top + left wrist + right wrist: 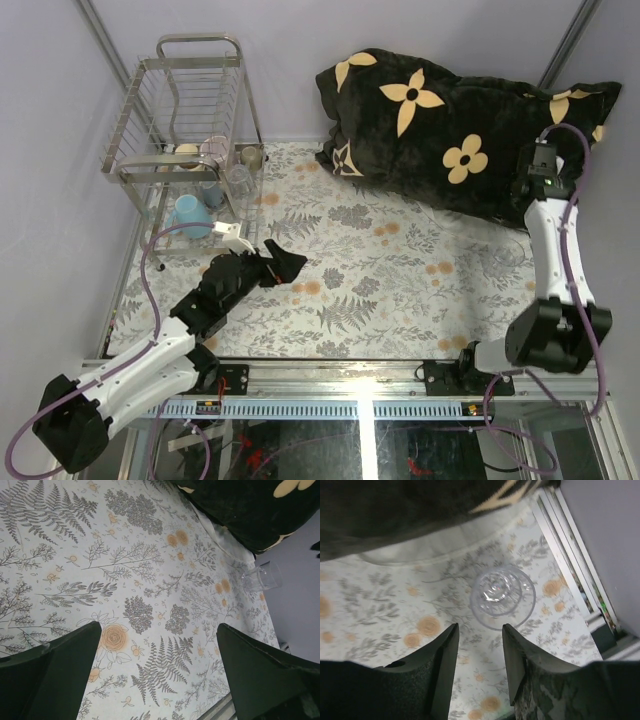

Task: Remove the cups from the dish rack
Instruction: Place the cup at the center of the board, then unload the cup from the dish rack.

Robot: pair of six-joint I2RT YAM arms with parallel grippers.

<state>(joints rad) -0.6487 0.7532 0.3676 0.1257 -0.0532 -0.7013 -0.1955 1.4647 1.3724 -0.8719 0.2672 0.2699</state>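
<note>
In the top view, the shiny silver wire dish rack (200,62) stands at the far left corner of the fern-printed tablecloth (380,260). It holds a light blue mug (190,213) at its near end. Deeper in are a pale lilac-pink mug (214,149) and a cream-and-brown cup (251,157). Your left gripper (283,265) hovers near the rack's front corner. Your right gripper (545,160) is raised at the far right, by the black pillow with cream flowers (450,120).

In the left wrist view, the left gripper (157,627) has its fingers spread wide with only cloth between them. A clear drinking glass (262,576) stands far off, beside the pillow.

In the right wrist view, the right gripper (480,630) has its fingers parted and empty, looking straight down on that glass (502,596), which stands upright on the cloth.

I judge that the blue mug is your nearest target. Swing the left wrist round to face the rack and come in above the tines. Close one finger inside the rim and one outside. Lift straight up before pulling away, so the mug doesn't snag on the wires.
</note>
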